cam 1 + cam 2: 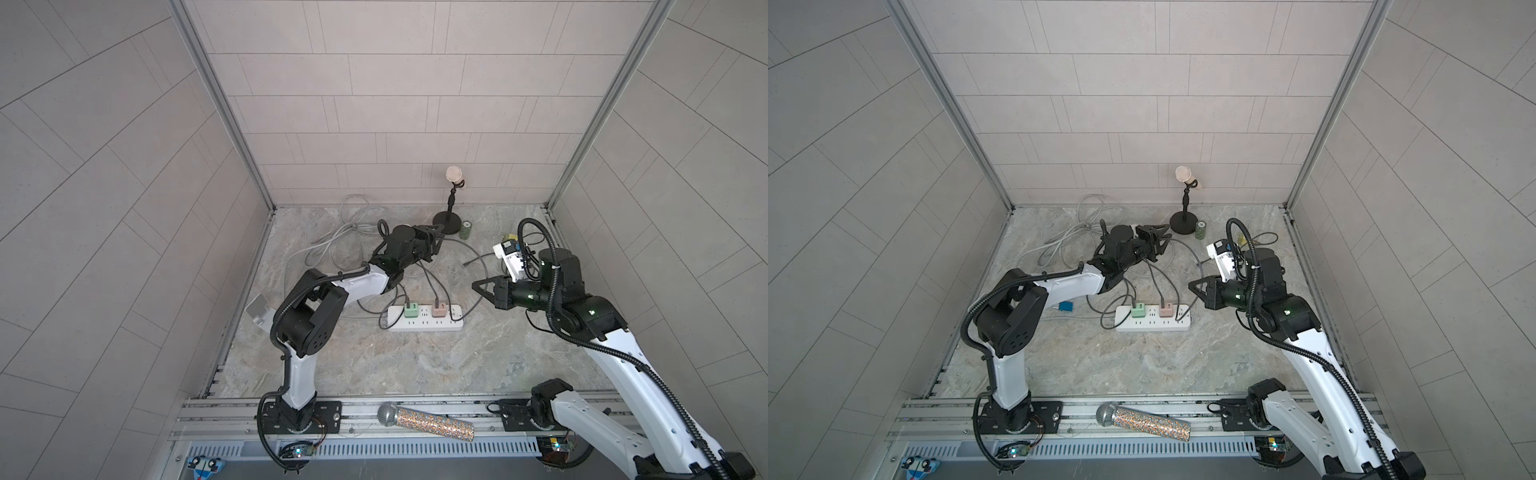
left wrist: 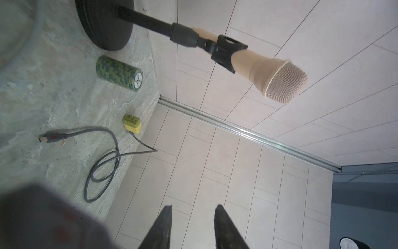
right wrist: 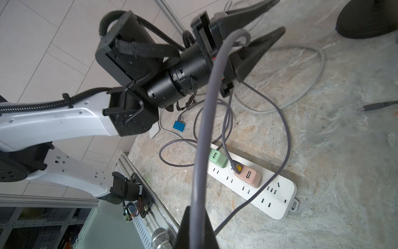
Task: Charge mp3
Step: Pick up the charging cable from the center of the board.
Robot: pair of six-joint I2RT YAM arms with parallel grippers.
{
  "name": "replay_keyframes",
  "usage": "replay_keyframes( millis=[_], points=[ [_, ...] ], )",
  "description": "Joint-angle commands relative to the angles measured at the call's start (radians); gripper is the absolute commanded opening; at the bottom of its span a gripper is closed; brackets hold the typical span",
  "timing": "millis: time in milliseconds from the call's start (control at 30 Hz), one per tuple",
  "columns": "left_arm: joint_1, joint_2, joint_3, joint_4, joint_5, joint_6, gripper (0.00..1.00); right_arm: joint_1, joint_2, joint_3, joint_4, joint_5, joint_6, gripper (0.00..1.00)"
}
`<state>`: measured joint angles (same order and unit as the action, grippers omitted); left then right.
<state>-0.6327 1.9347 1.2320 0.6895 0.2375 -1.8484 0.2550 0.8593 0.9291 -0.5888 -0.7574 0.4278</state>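
Note:
My right gripper (image 3: 197,209) is shut on a grey cable (image 3: 206,120) that rises toward the left gripper (image 3: 277,15). The cable's end curls against a dark block with red marks (image 3: 238,51) on the outer side of one left finger. That block shows as a dark blur (image 2: 32,215) in the left wrist view; it may be the mp3, but I cannot tell. The left gripper (image 2: 193,207) stands open with nothing between its fingers. In both top views it hovers mid-table (image 1: 439,235) (image 1: 1166,233), with the right gripper (image 1: 476,284) facing it.
A white power strip (image 1: 428,324) carries a green charger (image 1: 411,309) and a pink charger (image 1: 438,309). At the back stand a microphone stand (image 1: 448,220), a green chip roll (image 2: 119,73), a yellow charger (image 2: 131,122) and a loose plug (image 2: 50,137). White cable coils (image 1: 349,232) lie at the back left.

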Motion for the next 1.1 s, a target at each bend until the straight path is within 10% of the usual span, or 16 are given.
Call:
replay_keyframes(
  millis=[0,133,233,333,633,1067],
  points=[
    [0.028,-0.038,-0.002,0.009,-0.008,0.027,0.13,-0.003,-0.024,-0.025,-0.030,0.006,-0.060,0.00],
    [0.044,-0.076,0.001,-0.045,-0.009,0.137,0.00,-0.019,-0.010,-0.045,-0.044,0.048,-0.099,0.07],
    [0.043,-0.096,0.017,-0.040,-0.013,0.277,0.00,-0.036,0.062,0.025,0.001,0.060,-0.057,0.61],
    [0.041,-0.093,0.016,-0.012,0.017,0.364,0.00,-0.036,0.153,0.163,0.019,0.089,-0.041,0.74],
    [-0.007,-0.139,0.017,-0.098,0.037,0.518,0.00,-0.006,0.465,0.502,-0.185,0.007,-0.219,0.71],
    [-0.029,-0.168,0.011,-0.059,0.036,0.524,0.00,0.055,0.546,0.473,-0.119,0.029,-0.170,0.62]
  ],
)
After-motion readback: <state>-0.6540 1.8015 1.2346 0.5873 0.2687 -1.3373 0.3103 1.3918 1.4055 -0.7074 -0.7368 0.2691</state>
